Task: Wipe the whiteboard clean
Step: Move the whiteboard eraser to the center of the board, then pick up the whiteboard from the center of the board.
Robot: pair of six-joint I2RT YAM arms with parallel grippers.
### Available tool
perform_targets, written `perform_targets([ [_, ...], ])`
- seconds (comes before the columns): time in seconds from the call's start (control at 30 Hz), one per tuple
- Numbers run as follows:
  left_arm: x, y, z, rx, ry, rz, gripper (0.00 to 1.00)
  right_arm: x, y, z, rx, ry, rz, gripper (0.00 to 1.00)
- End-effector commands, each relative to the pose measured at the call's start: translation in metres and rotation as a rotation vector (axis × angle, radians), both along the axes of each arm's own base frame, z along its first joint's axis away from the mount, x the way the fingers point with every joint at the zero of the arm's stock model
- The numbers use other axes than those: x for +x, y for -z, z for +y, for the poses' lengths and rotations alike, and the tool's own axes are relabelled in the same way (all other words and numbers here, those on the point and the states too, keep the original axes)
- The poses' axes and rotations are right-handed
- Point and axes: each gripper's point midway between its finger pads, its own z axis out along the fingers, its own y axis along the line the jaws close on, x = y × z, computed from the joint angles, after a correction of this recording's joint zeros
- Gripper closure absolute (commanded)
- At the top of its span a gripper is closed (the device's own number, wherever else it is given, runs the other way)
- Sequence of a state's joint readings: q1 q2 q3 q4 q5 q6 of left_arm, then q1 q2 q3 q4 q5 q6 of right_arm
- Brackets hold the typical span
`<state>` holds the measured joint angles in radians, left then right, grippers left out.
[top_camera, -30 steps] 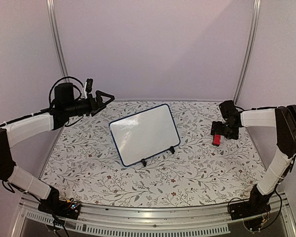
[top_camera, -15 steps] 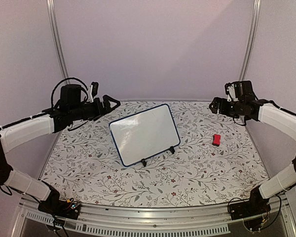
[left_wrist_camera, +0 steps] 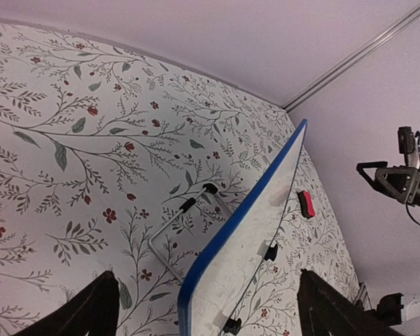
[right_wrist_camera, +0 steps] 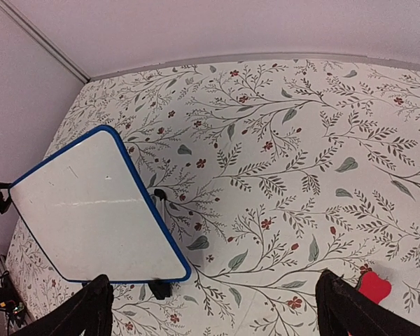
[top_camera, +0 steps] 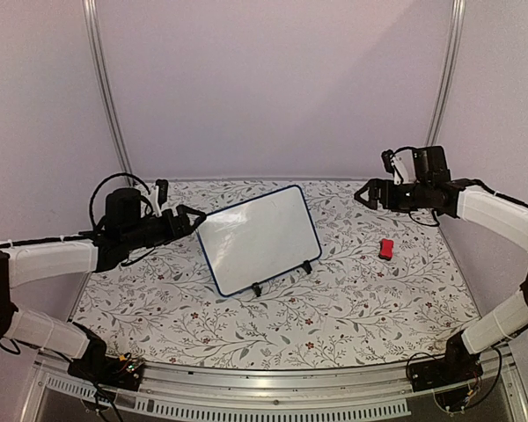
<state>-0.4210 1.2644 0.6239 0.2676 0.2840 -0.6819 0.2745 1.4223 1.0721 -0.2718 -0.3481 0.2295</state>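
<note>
Looking down from the top view, we see the whiteboard [top_camera: 258, 239] standing near the middle of the flower-print table [top_camera: 334, 316]. It leans back on small black feet [top_camera: 282, 279]. Its frame is thin and dark blue, and its corners are rounded. The long side is turned a little, with the left end nearer to us. The face reads plain white from above. In the right wrist view it shows only a few faint specks [right_wrist_camera: 106, 178] and a pale streak.

The left gripper [top_camera: 192, 219] hangs high at the board's upper left corner, arm stretched out over the table. In the left wrist view its two fingers [left_wrist_camera: 91, 311] stand wide apart. The blue edge of the board runs up between them, seen almost edge-on. We see a gap on both sides of that edge, so nothing is gripped. Whether a finger brushes the frame we cannot tell. A bent wire stand [left_wrist_camera: 171, 227] props the board from behind.

The right gripper [top_camera: 366, 193] hangs above the far right of the table, well apart from the board and pointing toward it. Its jaws are spread wide and it holds nothing. Both finger tips [right_wrist_camera: 91, 308] frame the bottom of the right wrist view.

A small red block [top_camera: 386, 249] lies flat on the table right of the board. It is apart from the board and lower in the frame than the right gripper.
</note>
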Motion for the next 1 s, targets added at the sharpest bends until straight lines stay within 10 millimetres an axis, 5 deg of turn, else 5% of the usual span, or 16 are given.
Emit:
perform_targets([
  [0.0, 0.001, -0.007, -0.008, -0.032, 0.034, -0.090, 0.16, -0.015, 0.000, 0.011, -0.005, -0.059, -0.001, 0.01],
  [0.47, -0.016, 0.037, -0.031, -0.025, 0.122, -0.034, 0.32, -0.046, -0.019, 0.012, -0.024, -0.091, -0.009, 0.01],
  [0.8, -0.044, 0.053, -0.052, -0.039, 0.193, -0.048, 0.42, -0.050, -0.025, 0.011, -0.032, -0.087, -0.010, 0.01],
  [0.97, -0.048, 0.066, -0.058, -0.055, 0.213, -0.042, 0.66, -0.052, -0.020, 0.011, -0.037, -0.085, 0.003, 0.01],
])
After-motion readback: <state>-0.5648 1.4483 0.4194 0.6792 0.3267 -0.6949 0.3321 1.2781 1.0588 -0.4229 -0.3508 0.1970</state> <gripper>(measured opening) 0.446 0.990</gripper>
